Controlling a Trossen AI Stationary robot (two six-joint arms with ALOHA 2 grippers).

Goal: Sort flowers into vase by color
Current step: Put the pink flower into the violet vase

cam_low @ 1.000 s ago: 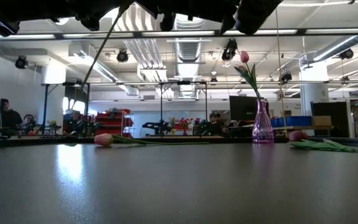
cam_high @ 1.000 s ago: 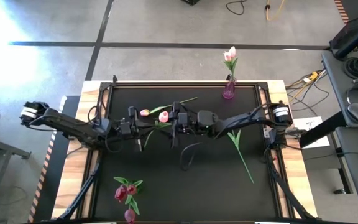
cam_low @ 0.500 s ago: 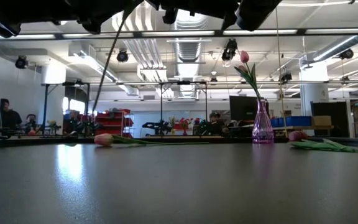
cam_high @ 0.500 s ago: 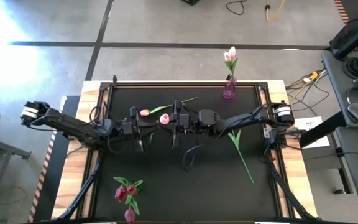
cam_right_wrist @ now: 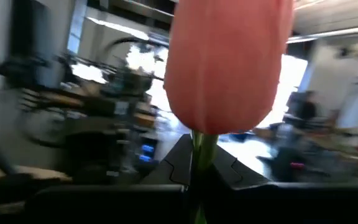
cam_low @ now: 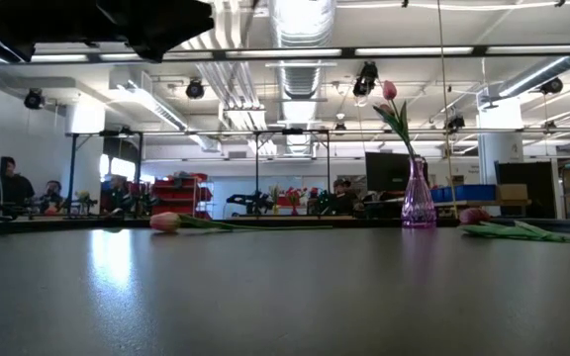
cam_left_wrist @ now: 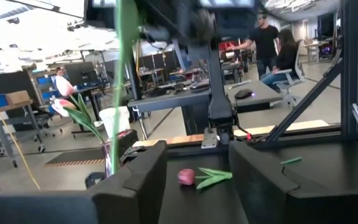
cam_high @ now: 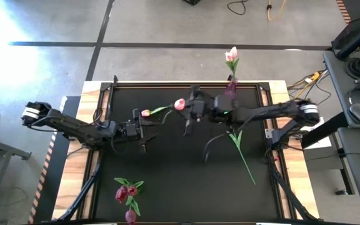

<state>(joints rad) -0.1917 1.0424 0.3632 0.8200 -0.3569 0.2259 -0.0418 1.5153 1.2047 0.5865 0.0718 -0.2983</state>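
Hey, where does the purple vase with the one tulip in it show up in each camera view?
High view: purple vase at the table's far edge, right of centre, just beyond the right gripper.
Low view: standing upright right of centre, its tulip above.
Left wrist view: far left, mostly hidden behind a gripper finger.
Right wrist view: not in it.
Shared landmark: the pale pink tulip standing in it.

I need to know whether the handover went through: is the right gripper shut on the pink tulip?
Shut. The right gripper has its fingers closed on the stem just below the pink tulip.
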